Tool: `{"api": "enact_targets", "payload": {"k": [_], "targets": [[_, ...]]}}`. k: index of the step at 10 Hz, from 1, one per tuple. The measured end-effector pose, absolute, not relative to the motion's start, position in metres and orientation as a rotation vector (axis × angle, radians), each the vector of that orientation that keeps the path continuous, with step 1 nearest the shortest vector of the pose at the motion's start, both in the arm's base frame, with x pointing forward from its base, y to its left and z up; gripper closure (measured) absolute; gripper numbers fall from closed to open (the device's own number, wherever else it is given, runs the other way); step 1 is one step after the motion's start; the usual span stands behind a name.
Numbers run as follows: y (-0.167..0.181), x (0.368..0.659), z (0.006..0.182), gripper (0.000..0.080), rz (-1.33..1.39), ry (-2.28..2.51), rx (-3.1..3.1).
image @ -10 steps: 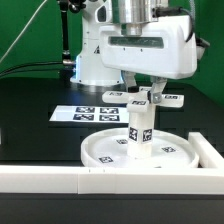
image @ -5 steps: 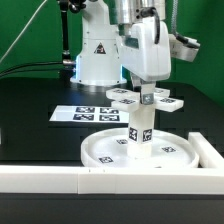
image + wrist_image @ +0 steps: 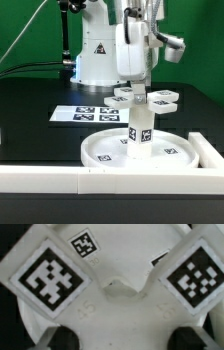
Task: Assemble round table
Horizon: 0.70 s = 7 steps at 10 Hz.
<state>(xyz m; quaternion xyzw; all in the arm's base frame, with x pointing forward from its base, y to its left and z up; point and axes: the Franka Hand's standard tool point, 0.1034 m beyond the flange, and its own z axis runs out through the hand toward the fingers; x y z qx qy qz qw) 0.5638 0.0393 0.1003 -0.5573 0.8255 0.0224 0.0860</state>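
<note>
The large round rimmed disc point(image 3: 98, 152) lies flat on the black table. The short post point(image 3: 139, 132) stands upright at its centre. The flat cross-shaped piece point(image 3: 146, 98) sits level on top of the post. My gripper point(image 3: 141, 88) comes straight down from above and is shut on the cross-shaped piece at its middle. In the wrist view the cross-shaped piece point(image 3: 120, 286) fills the picture with its tags, and my dark fingertips point(image 3: 62, 339) sit against its two sides, with its middle between them. The post's top is hidden under the cross.
The marker board point(image 3: 82, 112) lies behind the disc toward the exterior view's left. The long white border wall point(image 3: 60, 178) runs along the front and turns up at the right point(image 3: 210, 150). The arm's white base point(image 3: 95, 55) stands at the back.
My gripper has turned about its vertical axis, and the cross-shaped piece has turned with it on top of the post. The disc and post have stayed in place.
</note>
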Motion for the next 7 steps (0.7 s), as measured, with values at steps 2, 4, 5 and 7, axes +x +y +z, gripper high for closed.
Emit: {"api": "enact_targets", "payload": {"k": [2,4,5,7], "targets": [[0.0393,0.5637,0.1005,0.036,0.068,2.599,-1.391],[0.0395,0.5633,0.1006,0.036,0.066,2.659,-1.226],[0.0392,0.5632,0.1006,0.036,0.072,2.667,-1.193],[0.0391,0.5631,0.1006,0.036,0.077,2.674,-1.159]]}}
